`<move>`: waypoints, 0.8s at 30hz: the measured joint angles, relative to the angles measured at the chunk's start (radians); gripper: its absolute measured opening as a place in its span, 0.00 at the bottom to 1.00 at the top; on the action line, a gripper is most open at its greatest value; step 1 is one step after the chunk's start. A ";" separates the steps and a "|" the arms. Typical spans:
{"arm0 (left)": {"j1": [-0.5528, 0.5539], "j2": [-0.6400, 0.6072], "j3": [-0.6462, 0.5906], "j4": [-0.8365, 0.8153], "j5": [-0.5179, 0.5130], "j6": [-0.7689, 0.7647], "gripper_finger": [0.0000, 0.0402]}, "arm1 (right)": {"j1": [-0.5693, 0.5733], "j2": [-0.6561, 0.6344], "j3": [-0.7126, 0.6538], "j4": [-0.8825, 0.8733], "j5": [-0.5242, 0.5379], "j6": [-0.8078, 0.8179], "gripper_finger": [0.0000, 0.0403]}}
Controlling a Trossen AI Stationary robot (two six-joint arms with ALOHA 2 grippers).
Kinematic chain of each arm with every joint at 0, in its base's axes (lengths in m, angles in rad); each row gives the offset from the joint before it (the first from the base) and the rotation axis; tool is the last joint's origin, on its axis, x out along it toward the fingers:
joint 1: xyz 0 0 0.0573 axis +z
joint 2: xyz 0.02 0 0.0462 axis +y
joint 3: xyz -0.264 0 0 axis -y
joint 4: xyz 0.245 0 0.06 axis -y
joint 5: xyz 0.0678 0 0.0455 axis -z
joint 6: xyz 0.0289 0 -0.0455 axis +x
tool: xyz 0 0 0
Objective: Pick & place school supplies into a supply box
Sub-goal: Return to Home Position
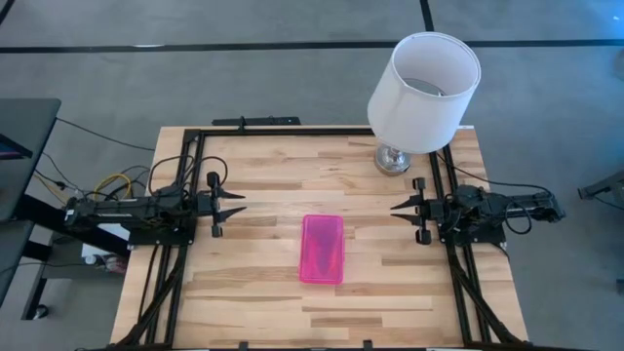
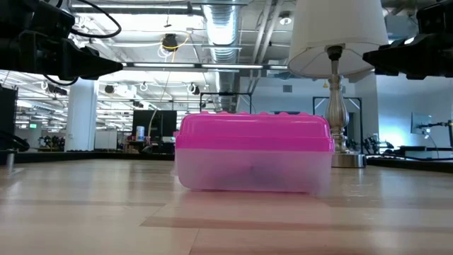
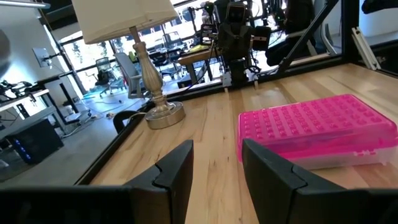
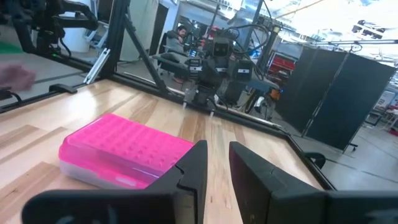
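The left tool (image 1: 239, 204) hangs over the left side of the table (image 1: 253, 297) and the right tool (image 1: 398, 207) over its right side, tips facing each other. Both are released, fingers parted around nothing. Black rails (image 1: 185, 175) run along the left, right and far edges. A lamp (image 1: 424, 83) stands at the far right corner, near the right tool. Bare wood lies all round the box (image 1: 322, 249), which sits flat near the table's middle, well apart from both tools. Its bumpy bright pink lid is shut on a cloudy clear base. Dim shapes show inside, but I cannot tell what they are.
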 joint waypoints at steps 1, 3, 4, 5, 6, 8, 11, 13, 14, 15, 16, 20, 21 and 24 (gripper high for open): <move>0.000 0.000 0.000 0.000 0.000 -0.003 0.33 | 0.000 0.000 0.000 0.000 0.000 0.000 0.16; 0.000 0.000 0.000 0.000 0.000 -0.001 0.33 | 0.000 0.000 0.000 -0.001 0.000 0.000 0.16; 0.000 0.000 0.000 0.000 0.000 0.005 0.33 | 0.000 0.000 0.000 -0.001 0.000 0.000 0.16; 0.000 0.000 0.000 0.000 0.000 0.009 0.33 | 0.000 0.000 0.000 -0.001 0.000 0.000 0.16; 0.000 0.000 0.000 0.000 0.000 0.009 0.33 | 0.000 0.000 0.000 -0.001 0.000 0.000 0.16; 0.000 0.000 0.000 0.000 0.000 0.002 0.33 | 0.000 0.000 0.000 -0.002 0.000 0.000 0.16; 0.000 0.000 0.000 0.000 0.000 -0.003 0.33 | 0.000 0.000 0.000 -0.002 0.000 0.000 0.16; 0.000 0.000 0.000 0.000 0.000 0.008 0.33 | 0.000 0.000 0.001 -0.002 0.001 0.000 0.16; 0.000 0.000 0.000 0.000 0.000 0.009 0.33 | 0.000 0.000 0.001 -0.002 0.001 0.000 0.16; 0.000 0.000 0.000 0.000 0.000 0.009 0.33 | 0.000 0.000 0.001 -0.002 0.002 0.000 0.16; 0.000 0.000 0.000 0.000 0.000 0.005 0.33 | 0.000 0.000 0.001 -0.002 0.002 0.000 0.16; 0.000 0.000 0.000 0.000 0.000 0.007 0.33 | 0.000 0.000 0.001 -0.002 0.003 0.000 0.16; 0.000 0.000 0.000 0.000 0.000 0.009 0.33 | 0.000 0.000 0.001 -0.002 0.003 0.000 0.16; 0.000 0.000 0.000 0.000 0.000 0.000 0.33 | 0.000 0.000 0.001 -0.002 0.003 0.000 0.16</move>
